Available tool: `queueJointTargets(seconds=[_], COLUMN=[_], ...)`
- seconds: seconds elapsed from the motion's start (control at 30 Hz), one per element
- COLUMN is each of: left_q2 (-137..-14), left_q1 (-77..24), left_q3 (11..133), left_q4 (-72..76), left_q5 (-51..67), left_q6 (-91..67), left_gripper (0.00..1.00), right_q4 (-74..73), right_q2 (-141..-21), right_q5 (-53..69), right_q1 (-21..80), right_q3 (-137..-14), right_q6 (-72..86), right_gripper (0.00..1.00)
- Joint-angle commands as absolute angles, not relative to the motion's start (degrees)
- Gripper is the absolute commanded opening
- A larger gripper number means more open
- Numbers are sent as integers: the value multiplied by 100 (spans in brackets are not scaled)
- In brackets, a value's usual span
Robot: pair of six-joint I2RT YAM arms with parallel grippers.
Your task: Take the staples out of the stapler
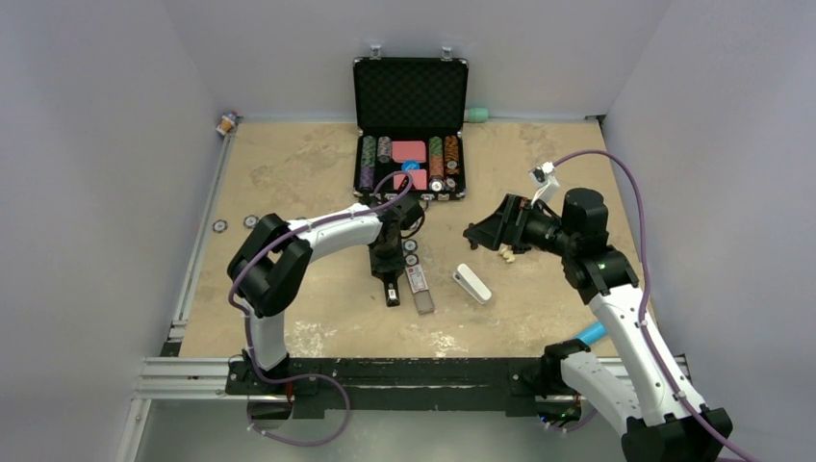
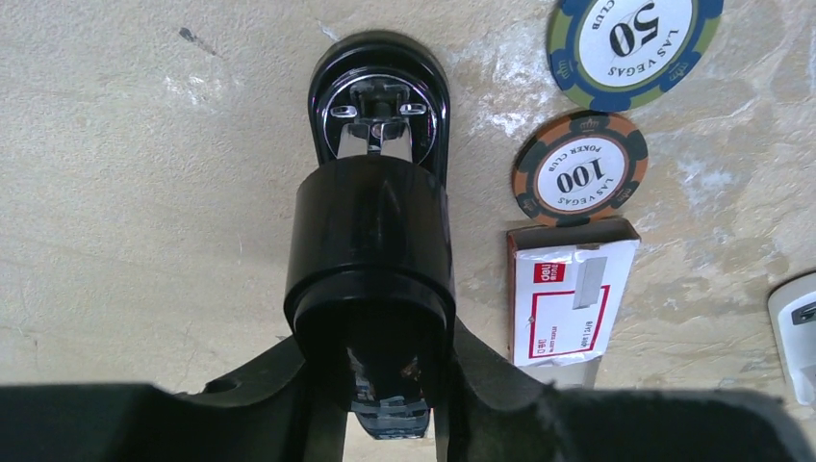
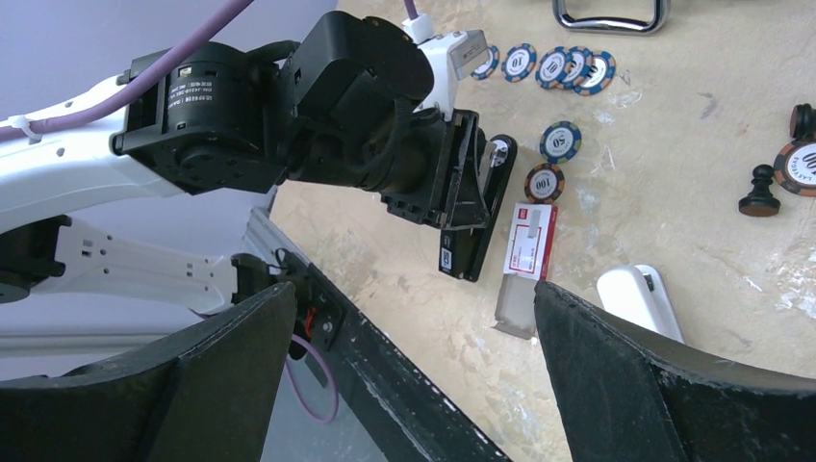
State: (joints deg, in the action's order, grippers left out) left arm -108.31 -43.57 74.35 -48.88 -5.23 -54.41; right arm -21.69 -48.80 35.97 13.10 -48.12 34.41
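Observation:
The black stapler [image 1: 389, 277] lies on the tan tabletop in front of the chip case. In the left wrist view the stapler [image 2: 370, 241] has its upper arm raised off the base, with silvery metal showing at the far end. My left gripper [image 2: 375, 361] reaches down over it, and both fingers press against the sides of that raised arm. From the right wrist view the stapler [image 3: 473, 226] sits under the left arm's wrist. My right gripper [image 3: 412, 308] hovers wide open to the right with nothing between its fingers, and it appears as right gripper [image 1: 478, 233] from above. No staples can be seen.
A red-and-white staple box [image 2: 570, 294] lies just right of the stapler, with a white oblong bar [image 1: 472, 284] further right. Poker chips [image 2: 580, 170] lie loose beside it. An open black chip case [image 1: 410, 125] stands behind. Dark chess pieces [image 3: 760, 192] sit to the right.

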Motion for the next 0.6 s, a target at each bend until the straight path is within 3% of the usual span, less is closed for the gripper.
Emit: queueJointTargets(seconds=[0.0,0.57], left_q2=[-10860,-9803], left_q1=[-4353,-4351], left_q3=[7477,7589], left_q4=[-4761,-5149], left_q5=[-381,-244], left_q6=[-5423,-4037], left_gripper=[0,0], right_q4=[-2004,-1968], right_q2=[-4852,-4869], right_q5=[3769,3825], right_q1=[1296,1298], right_q3=[-4860,-4844], right_q6=[3313,3269], right_gripper=[98,98])
